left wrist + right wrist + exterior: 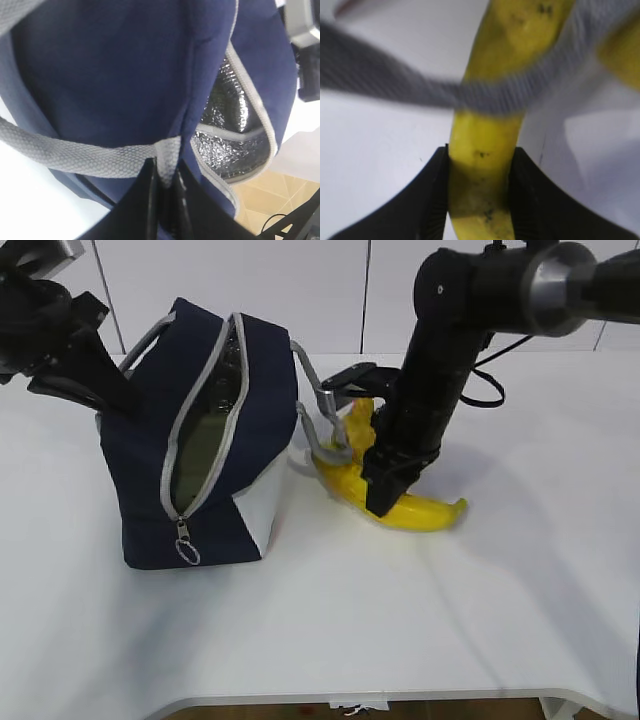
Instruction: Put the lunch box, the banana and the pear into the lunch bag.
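Navy fabric makes up the boxy lunch bag [205,440], which stands left of centre on the white table [450,620], its grey zipper strip parted to show crinkled silver lining. The left gripper [165,200] reaches in from the far left, its black fingers pinched together on the bag's grey woven handle [75,155]. The right arm comes down from the upper right, elbow bent, and its right gripper [480,192] points down at the table just right of the bag. Its black fingers [432,200] press both sides of the yellow, faintly speckled banana [420,508], which lies on the table. The bag's other grey loop handle [325,430] drapes across the banana. No writing or label can be read.
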